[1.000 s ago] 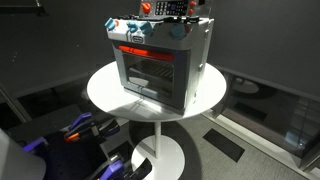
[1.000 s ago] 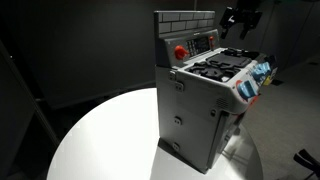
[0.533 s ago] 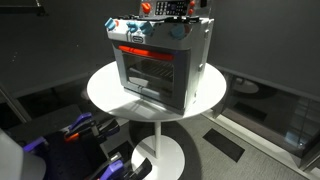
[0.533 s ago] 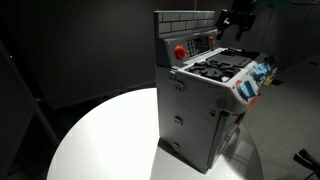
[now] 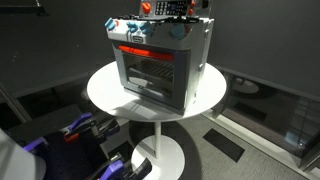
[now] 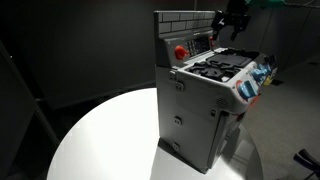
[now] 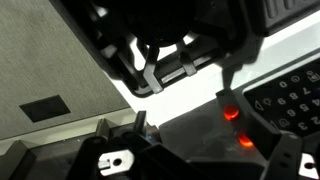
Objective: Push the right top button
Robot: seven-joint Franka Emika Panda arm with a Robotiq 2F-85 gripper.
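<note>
A grey toy stove [image 5: 160, 62] [image 6: 205, 100] stands on a round white table [image 5: 110, 95] [image 6: 100, 140]. Its upright back panel [image 6: 190, 35] carries a red button [image 6: 180, 50] and a keypad [image 6: 204, 42]. My gripper [image 6: 226, 20] [image 5: 186, 8] hovers at the top far end of that panel, just above the burners [image 6: 220, 68]. In the wrist view two glowing red buttons [image 7: 231, 112] [image 7: 246, 141] sit beside a keypad [image 7: 290, 100], close in front of my dark fingers [image 7: 205, 162], which look open and hold nothing.
The stove's front edge carries coloured knobs [image 6: 255, 82] [image 5: 130, 30]. The oven door [image 5: 145, 72] faces outward. Dark floor and walls surround the table, and blue and black equipment [image 5: 80, 135] lies on the floor beside its pedestal.
My gripper has shifted a little sideways toward the stove's back panel and slightly lower. The stove has not moved.
</note>
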